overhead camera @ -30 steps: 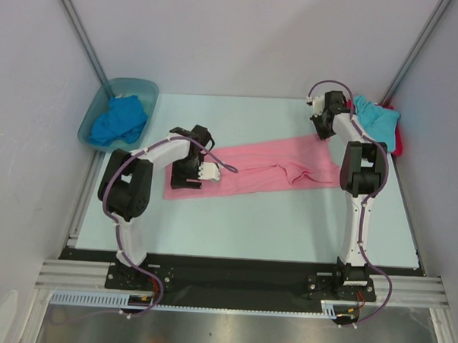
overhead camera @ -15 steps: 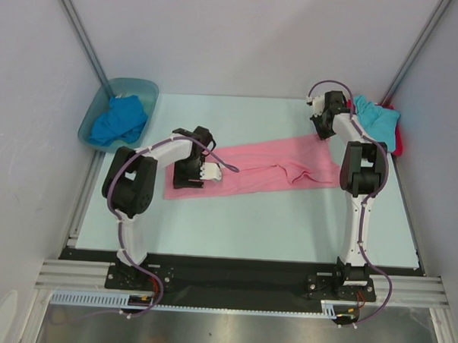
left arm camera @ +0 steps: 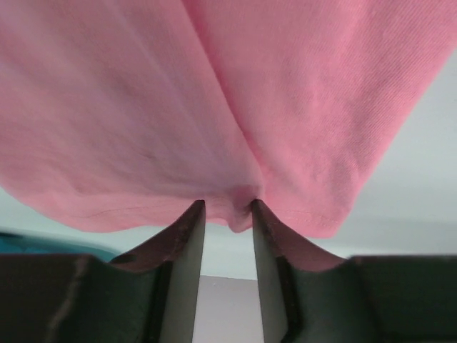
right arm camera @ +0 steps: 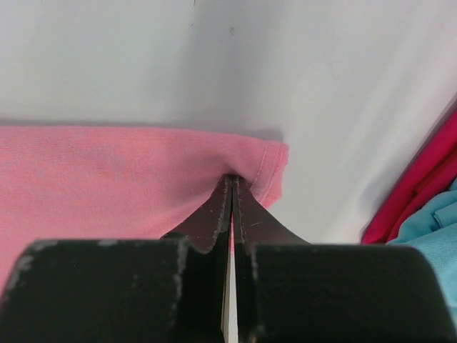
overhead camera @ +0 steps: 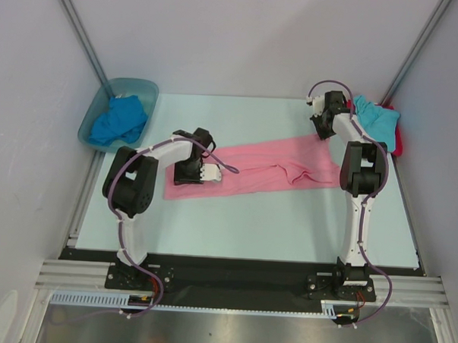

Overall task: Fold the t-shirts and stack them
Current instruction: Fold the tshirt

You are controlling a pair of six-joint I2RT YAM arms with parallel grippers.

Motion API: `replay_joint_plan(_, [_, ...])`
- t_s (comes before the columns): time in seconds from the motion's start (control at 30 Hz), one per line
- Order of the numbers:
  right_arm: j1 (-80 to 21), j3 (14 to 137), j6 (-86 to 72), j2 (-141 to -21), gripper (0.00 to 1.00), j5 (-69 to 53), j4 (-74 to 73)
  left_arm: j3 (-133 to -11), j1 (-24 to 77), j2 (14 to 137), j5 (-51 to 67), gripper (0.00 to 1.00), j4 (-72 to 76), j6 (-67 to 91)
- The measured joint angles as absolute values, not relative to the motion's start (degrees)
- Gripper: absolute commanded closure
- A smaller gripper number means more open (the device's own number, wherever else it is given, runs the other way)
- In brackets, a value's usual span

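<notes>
The pink t-shirt (overhead camera: 259,169) lies stretched out as a long folded band across the table's middle. My left gripper (overhead camera: 187,176) is down at its left end. In the left wrist view the pink t-shirt (left arm camera: 214,107) fills the top, and a small pucker of its edge sits in the narrow gap of the left gripper (left arm camera: 227,206), touching only the right tip. My right gripper (overhead camera: 320,131) holds the far right corner. In the right wrist view the right gripper (right arm camera: 232,179) is shut on the hemmed corner of the pink t-shirt (right arm camera: 107,171). A turquoise t-shirt (overhead camera: 374,117) lies on a red one (overhead camera: 398,141).
A translucent blue-green tub (overhead camera: 134,84) stands at the back left with a crumpled royal blue t-shirt (overhead camera: 119,119) inside. The turquoise and red pile sits against the right wall, close behind the right arm. White walls enclose the table on three sides.
The left gripper's jaws have narrowed around the pink cloth's left end, and the left arm has shifted slightly. The right arm and the shirt have not moved.
</notes>
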State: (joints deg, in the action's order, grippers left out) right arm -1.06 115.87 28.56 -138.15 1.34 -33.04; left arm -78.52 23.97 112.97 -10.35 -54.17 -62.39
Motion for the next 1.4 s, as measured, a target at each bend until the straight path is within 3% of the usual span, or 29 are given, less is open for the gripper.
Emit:
replay_joint_plan(0.07, [-1.1,115.9,28.6,-138.1,1.0,1.4,-33.0,-78.1,24.0,113.0,-10.3,0.82,-54.2,-62.2])
replay_joint_plan(0.1, [-1.1,115.9,28.6,-138.1,1.0,1.6,-33.0,-78.0,23.9,113.0,-10.3,1.0,-54.3,-62.2])
replay_joint_plan(0.37, [-1.1,115.9,28.6,-138.1,1.0,1.8,-33.0,-79.1,23.4,113.0,-12.0,0.99,-55.3,-61.9])
replay_joint_plan(0.73, [-1.1,115.7,28.5,-138.1,1.0,2.1,-32.9,-95.5,21.1,112.9,-16.7,1.0,-58.0,-62.1])
replay_joint_plan(1.0, [-1.0,114.0,28.5,-137.2,1.0,2.4,-31.7,-95.7,21.1,112.9,-18.3,1.0,-58.2,-62.2])
replay_joint_plan(1.4, [-1.0,113.6,28.5,-137.0,1.0,2.6,-31.4,-89.0,21.1,112.6,-25.8,1.0,-39.9,-64.8])
